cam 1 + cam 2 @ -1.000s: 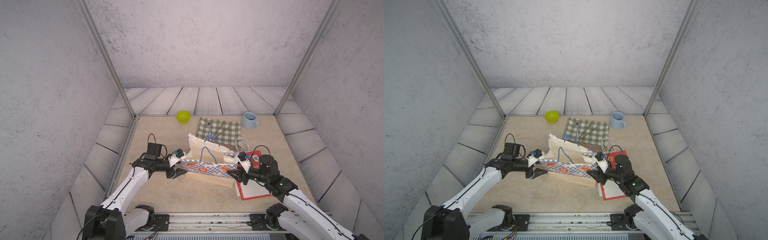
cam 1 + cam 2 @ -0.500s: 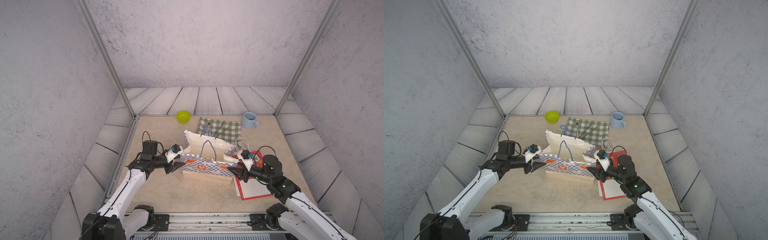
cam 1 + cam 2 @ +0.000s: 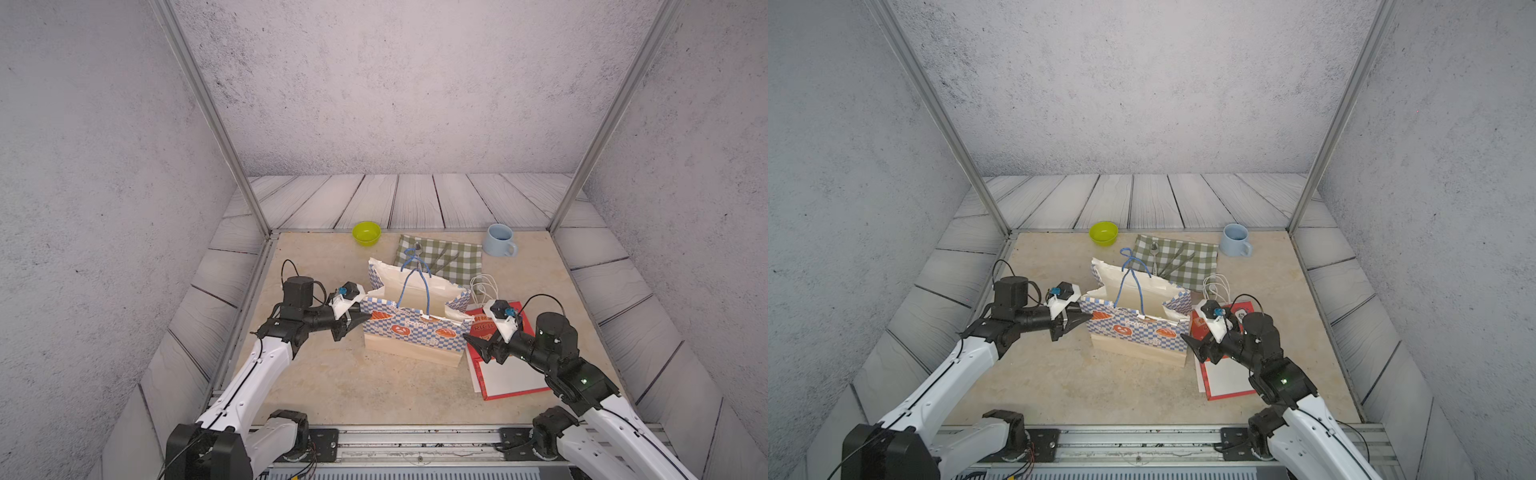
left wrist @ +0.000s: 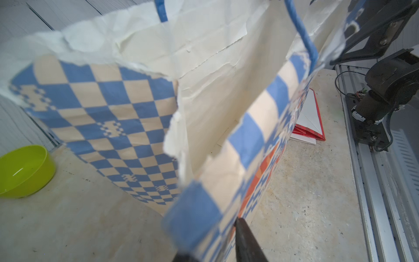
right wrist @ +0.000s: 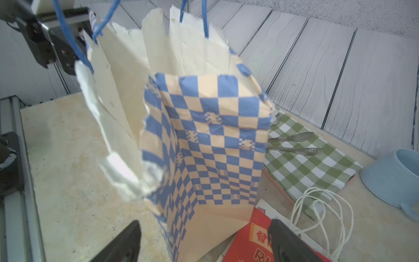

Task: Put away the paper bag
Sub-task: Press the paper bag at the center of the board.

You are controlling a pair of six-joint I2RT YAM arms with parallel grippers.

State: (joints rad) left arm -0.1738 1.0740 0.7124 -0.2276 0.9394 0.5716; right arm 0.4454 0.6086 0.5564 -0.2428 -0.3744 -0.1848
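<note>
A blue-and-tan checked paper bag (image 3: 411,328) (image 3: 1133,332) with blue cord handles stands upright and open-mouthed in the middle of the table. My left gripper (image 3: 360,319) (image 3: 1084,319) is at its left end. In the left wrist view the bag's (image 4: 113,118) folded edge fills the left gripper (image 4: 210,240), which is shut on it. My right gripper (image 3: 478,347) (image 3: 1194,348) hovers by the bag's lower right corner. In the right wrist view the right gripper (image 5: 204,224) is wide open, with the bag's (image 5: 204,140) end just ahead of it and untouched.
A flat red and white bag (image 3: 503,374) with white string handles (image 3: 484,286) lies under my right gripper. Behind the checked bag lies a green checked cloth (image 3: 440,257) with a spoon and tongs on it. A lime bowl (image 3: 366,232) and a pale blue mug (image 3: 500,241) stand along the back edge.
The bag has gone from slumped and leaning to standing upright. My left gripper has closed on its left edge. My right gripper has opened wide and let go of its right end.
</note>
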